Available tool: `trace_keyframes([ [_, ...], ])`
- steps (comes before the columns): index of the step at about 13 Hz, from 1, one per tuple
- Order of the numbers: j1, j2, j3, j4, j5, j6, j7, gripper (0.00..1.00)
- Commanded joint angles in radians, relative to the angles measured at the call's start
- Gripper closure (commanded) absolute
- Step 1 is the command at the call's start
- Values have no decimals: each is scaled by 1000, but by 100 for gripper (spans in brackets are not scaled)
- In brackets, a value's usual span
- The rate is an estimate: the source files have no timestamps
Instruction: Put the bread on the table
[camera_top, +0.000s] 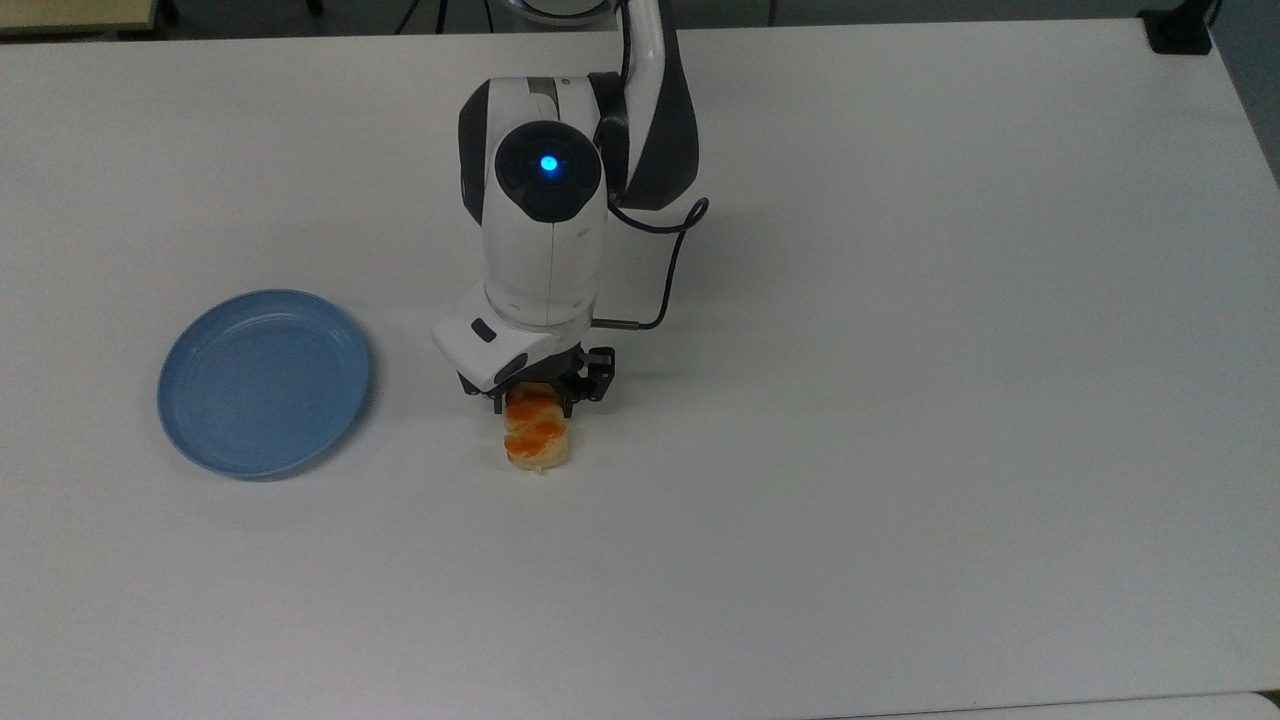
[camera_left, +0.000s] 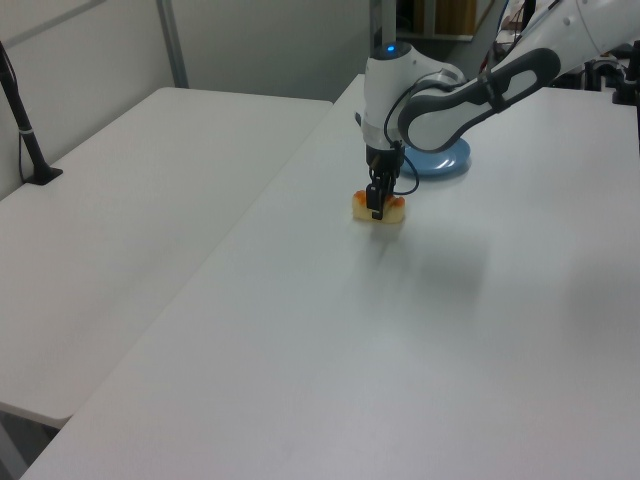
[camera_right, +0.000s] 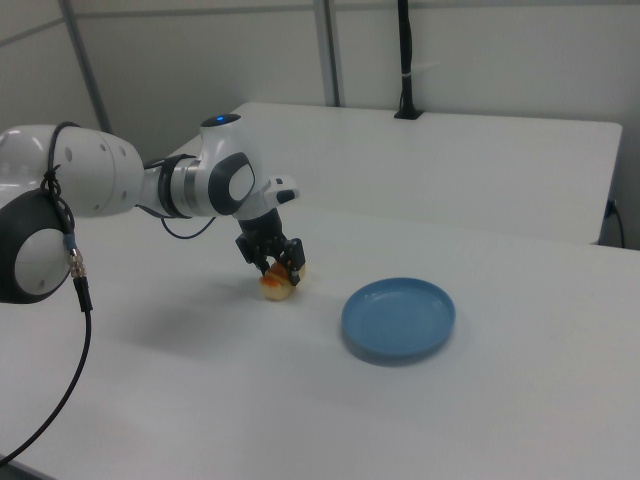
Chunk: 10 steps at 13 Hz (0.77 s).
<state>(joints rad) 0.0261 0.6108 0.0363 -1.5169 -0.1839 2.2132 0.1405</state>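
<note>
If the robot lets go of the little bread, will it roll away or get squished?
Probably not roll: the bread looks oblong and sits low on the table. It is likely soft and light, yet the gripper is releasing it without visible crushing. Its glossy orange patches might be a bit slippery.

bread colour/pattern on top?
Pale tan bread with glossy orange diagonal patches; clearest in the top view, under the pincer.
</note>
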Motion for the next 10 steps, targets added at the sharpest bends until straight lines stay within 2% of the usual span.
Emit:
trace_keyframes([
  [1,5,-16,-10,-9,-19,14,10,0],
  [3,5,-84,-10,0,-12,-15,8,0],
  [5,30,-198,-9,3,-3,-163,14,0],
  [8,46,-317,-9,1,-3,-350,8,0],
  [10,46,-380,-9,-9,-2,-404,4,0],
])
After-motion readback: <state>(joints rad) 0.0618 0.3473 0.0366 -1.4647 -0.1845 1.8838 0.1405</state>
